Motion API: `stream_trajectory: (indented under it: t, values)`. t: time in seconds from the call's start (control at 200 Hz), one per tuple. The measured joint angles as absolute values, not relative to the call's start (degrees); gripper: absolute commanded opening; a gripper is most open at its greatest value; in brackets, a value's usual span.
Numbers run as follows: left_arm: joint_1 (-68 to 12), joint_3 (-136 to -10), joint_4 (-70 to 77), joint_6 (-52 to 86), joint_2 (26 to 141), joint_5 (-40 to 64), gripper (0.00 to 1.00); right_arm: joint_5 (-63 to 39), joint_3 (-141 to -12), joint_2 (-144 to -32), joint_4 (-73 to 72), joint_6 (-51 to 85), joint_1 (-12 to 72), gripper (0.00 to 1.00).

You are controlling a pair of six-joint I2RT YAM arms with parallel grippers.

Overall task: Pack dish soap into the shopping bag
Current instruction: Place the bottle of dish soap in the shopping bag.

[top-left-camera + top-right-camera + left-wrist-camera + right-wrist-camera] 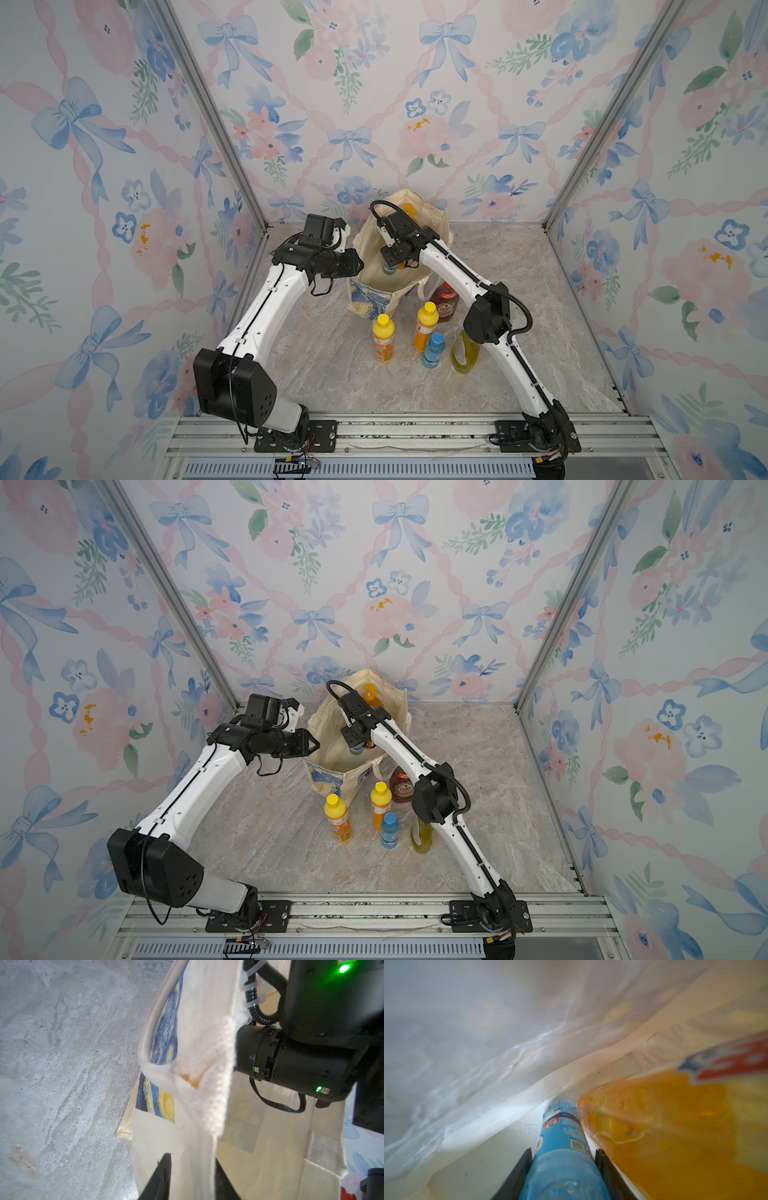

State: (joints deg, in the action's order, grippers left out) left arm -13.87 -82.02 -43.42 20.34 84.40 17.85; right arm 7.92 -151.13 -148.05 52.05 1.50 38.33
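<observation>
Right gripper held a blue bottle inside the bag; left gripper was a little open around its edge

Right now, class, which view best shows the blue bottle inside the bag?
Right wrist view: the blue bottle sits central in the right gripper. Both top views show a sliver; the left wrist view, none.

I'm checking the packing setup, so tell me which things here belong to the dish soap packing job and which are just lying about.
For the job: tote bag, orange pump bottle and held blue bottle inside it, two yellow-capped orange bottles, standing blue bottle, yellow-green bottle, dark-red bottle.
Just surroundings: marble tabletop, floral walls, metal rail.
</observation>
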Motion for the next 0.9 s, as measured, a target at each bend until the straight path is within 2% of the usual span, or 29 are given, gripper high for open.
stream_trajectory:
  t: [0.22, 0.48, 0.66, 0.9]
  values:
    - [-13.89, -82.02, -43.42, 19.27, 84.44, 16.73, 0.27, 7.97, -150.98, -148.0, 51.44, 1.78, 38.41, 0.57]
    - [-14.52, -82.02, -43.42, 17.93, 84.99, 15.84, 0.27, 8.25, -150.91, -146.1, 49.5, 2.04, 38.44, 0.73]
    - [-15.35, -82.02, -43.4, 17.43, 85.34, 14.94, 0.25, 8.4, -150.87, -143.17, 47.92, 1.85, 38.63, 0.77]
    - [-15.86, -82.02, -43.4, 16.88, 85.34, 14.24, 0.22, 8.82, -150.87, -141.73, 45.6, 1.87, 38.79, 0.76]
